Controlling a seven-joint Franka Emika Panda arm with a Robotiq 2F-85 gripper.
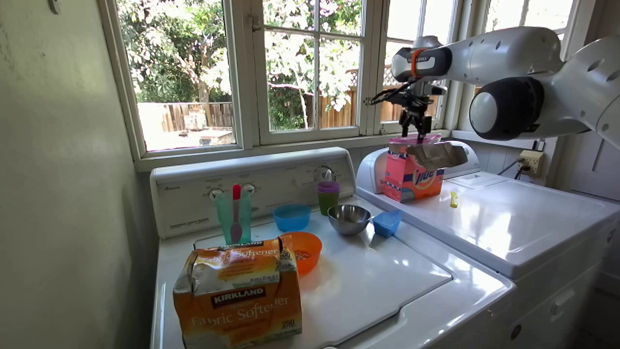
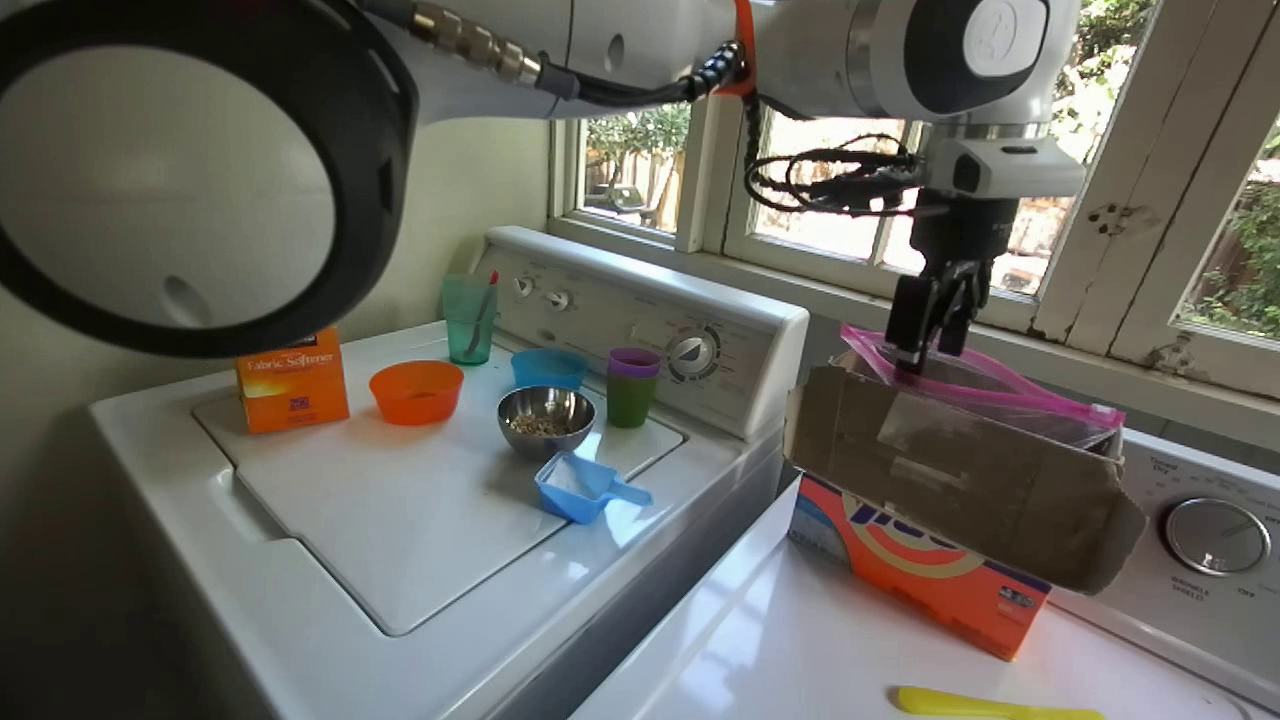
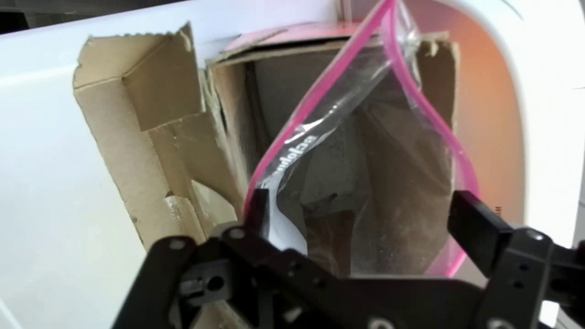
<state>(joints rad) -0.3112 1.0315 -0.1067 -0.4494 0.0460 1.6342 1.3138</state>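
My gripper [image 3: 363,208] stands open above an orange detergent box [image 1: 417,183], fingers pointing down and apart, with nothing gripped between them. Lining the box is a clear plastic bag with a pink zip rim [image 2: 1010,392], its mouth spread wide. In the wrist view the left finger [image 3: 258,205] overlaps the pink rim on that side, and the right one lies over the opposite rim; whether they touch it I cannot tell. A pale curved shape [image 3: 283,228] shows beside the left finger, partly hidden by the gripper. The box's torn cardboard lid [image 2: 960,475] hangs outward.
A yellow tool [image 2: 985,704] lies on the dryer near the box. On the washer are a steel bowl [image 2: 545,415] with grains, a blue scoop [image 2: 580,488], an orange bowl [image 2: 415,392], a blue bowl [image 1: 291,218], cups, and a fabric softener box [image 1: 240,300]. Windows stand behind.
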